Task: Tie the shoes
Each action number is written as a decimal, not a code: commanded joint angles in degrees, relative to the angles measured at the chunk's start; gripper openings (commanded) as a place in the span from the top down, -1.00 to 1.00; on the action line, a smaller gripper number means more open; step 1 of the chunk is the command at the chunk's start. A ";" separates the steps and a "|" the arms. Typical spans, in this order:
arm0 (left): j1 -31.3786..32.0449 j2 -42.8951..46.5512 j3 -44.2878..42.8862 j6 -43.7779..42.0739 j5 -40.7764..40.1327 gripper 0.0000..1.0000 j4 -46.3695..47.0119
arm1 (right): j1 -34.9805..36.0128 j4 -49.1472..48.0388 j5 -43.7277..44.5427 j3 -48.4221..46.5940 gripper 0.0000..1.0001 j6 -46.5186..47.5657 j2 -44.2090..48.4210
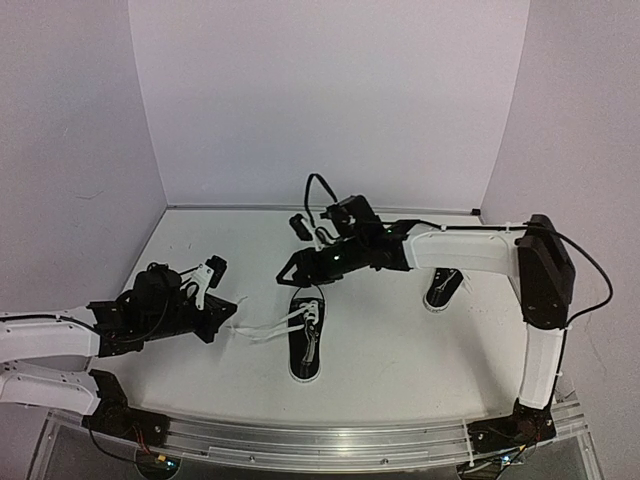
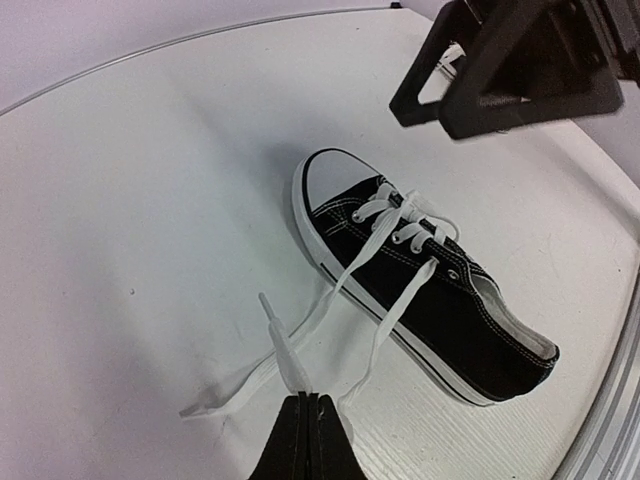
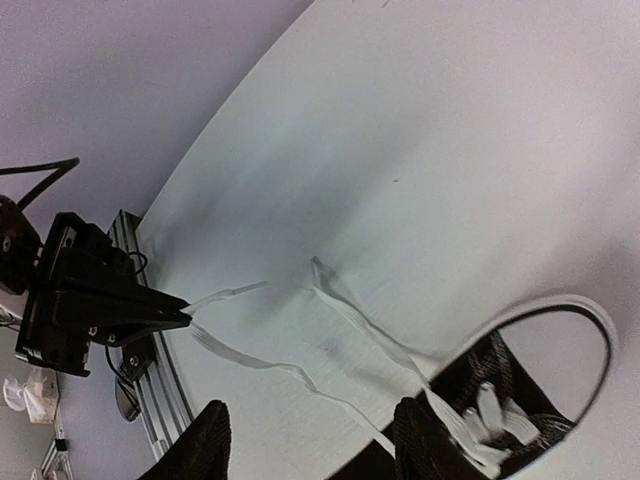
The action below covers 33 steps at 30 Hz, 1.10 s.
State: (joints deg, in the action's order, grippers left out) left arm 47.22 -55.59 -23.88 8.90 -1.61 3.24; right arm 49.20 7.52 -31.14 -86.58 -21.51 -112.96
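Your left tool [image 2: 304, 440] clenched on lace [image 2: 285, 350], out beside shoe [image 2: 440, 310], likely for crossing. Your right tool [image 3: 315, 445] released, empty, over shoe toe, ready to grab.

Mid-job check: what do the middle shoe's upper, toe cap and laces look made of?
The upper: matte black woven cloth, probably canvas, with white stitching along its seams. The toe cap: smooth, faintly glossy white, likely rubber. The laces: flat white fabric tape, limp, lying in soft curves.
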 commanded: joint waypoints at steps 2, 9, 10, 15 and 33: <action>0.25 -3.03 -3.39 -6.36 6.82 1.00 7.42 | -3.78 1.71 2.05 5.27 0.04 1.77 4.24; 0.09 -11.79 -11.79 -5.64 13.72 1.00 4.32 | -3.89 4.56 0.64 3.97 0.15 5.74 0.10; 0.00 -12.71 -12.74 -5.31 14.04 1.00 3.61 | -3.88 4.72 0.36 3.81 0.15 6.06 -0.45; -1.86 -15.05 -15.25 -3.22 17.17 1.00 2.10 | -3.93 5.40 -0.69 3.53 0.15 7.01 -2.37; -8.70 -18.65 -16.28 1.20 26.50 1.00 3.91 | -3.92 8.01 -5.48 1.79 0.65 9.65 -4.49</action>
State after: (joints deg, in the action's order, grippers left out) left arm 39.93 -72.76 -36.85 8.96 21.18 5.61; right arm 45.15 15.14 -33.43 -83.15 -13.57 -119.15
